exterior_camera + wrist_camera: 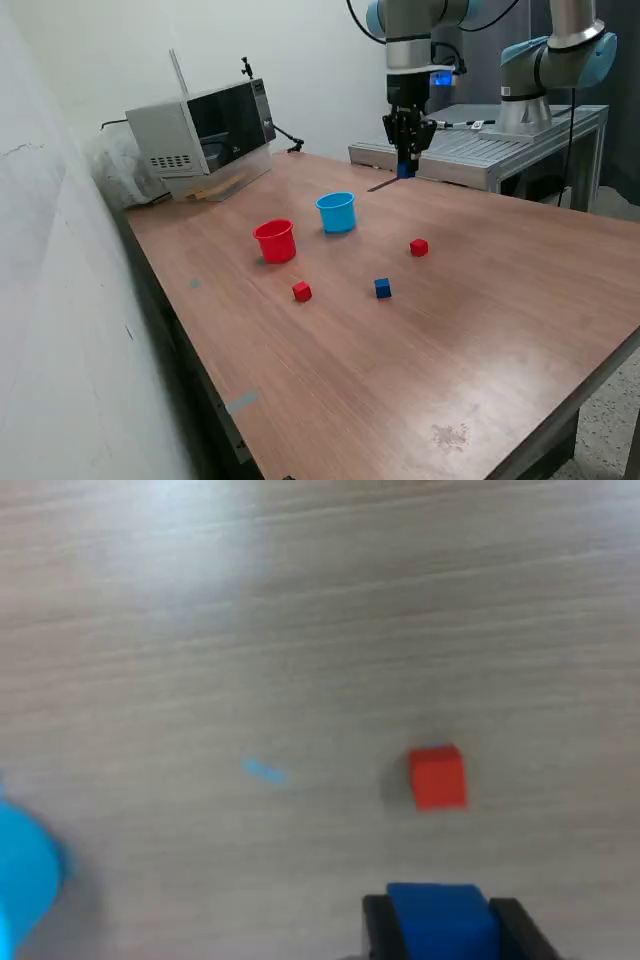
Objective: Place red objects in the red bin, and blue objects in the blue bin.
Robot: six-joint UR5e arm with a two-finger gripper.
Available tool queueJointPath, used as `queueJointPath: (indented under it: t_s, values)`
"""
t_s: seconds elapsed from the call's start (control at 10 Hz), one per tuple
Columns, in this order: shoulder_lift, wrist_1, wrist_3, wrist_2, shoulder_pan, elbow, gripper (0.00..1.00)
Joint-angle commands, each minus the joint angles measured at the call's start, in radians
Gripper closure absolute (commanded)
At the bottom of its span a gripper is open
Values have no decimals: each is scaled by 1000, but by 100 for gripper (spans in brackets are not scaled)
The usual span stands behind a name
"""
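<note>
Two red cubes point(419, 247) point(302, 291) — two blue cubes point(383, 288) point(440, 920) — one red cup point(275, 241), one light blue cup point(337, 212).

Exterior view is bright and even, sharp all the way across, with just short soft shadows under the cups on the worktop point(480, 330). Wrist view is soft and blurred throughout, a white glare patch washing out the wood grain at the frame's upper left.

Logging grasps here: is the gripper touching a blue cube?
Touching. In the wrist view, the gripper has a blue cube squeezed between its two black fingers, no gap on either side. The exterior view shows blue at the fingertips too.
</note>
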Motion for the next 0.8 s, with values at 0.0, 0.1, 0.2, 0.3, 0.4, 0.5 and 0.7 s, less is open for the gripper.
queueJointPath:
  t_s: [0.0, 0.1, 0.2, 0.3, 0.4, 0.5, 0.7]
  values:
    - [-46, 54, -39, 0, -65, -32, 100]
    - [-41, 54, -53, 3, -134, -32, 100]
    - [-35, 54, -67, 3, -186, -36, 100]
    - [-21, 54, -88, 3, -234, -38, 100]
    - [0, 53, -102, 3, -268, -39, 100]
    - [29, 48, -107, 3, -297, -39, 100]
    - [101, 42, -109, 3, -343, -53, 100]
